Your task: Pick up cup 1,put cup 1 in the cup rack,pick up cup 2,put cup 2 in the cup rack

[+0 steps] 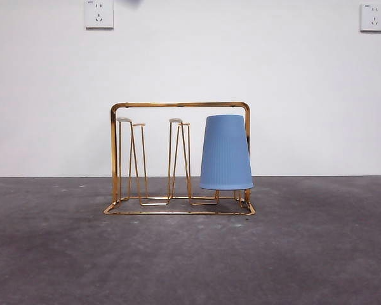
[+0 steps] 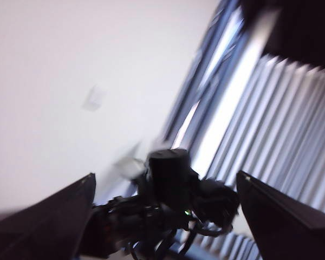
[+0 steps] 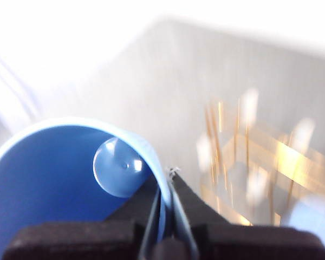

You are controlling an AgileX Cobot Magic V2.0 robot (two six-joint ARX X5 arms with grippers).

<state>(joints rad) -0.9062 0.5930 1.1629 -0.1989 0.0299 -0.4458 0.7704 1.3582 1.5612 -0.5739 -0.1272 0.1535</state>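
the right gripper [image 3: 165, 216] pinches the rim of a blue cup [image 3: 59, 184], one jaw inside the wall and one outside, the cup's open mouth turned toward the wrist camera; judged from the frames, this is the second cup being carried to the cup rack [image 1: 178, 159], since one blue cup [image 1: 226, 152] already sits upside down on the rack's right-hand prong; to do this step well, the held cup should be turned mouth-down and brought squarely above one of the free prongs [image 1: 124, 119], then lowered straight so the prong enters the mouth without nudging the thin wire frame; the left or middle prong looks the safer choice, being apart from the seated cup; the pinch should hold until the cup's rim hangs low around the prong, for a rim grip on a smooth wall could slip if tilted quickly.

the left gripper [image 2: 165, 216] is spread wide and holds nothing; its wrist view is blurred and looks off toward a wall and window blinds, so it seems to be in motion, clear of the counter [image 1: 190, 254].

the rack is gold-coloured thin wire, an arched rectangular frame on a flat base, standing mid-counter before the white wall; in the right wrist view it shows only as a bright blur beside the carried cup; the seated cup is pale blue, finely ribbed, tapering upward, its rim hanging just above the base.
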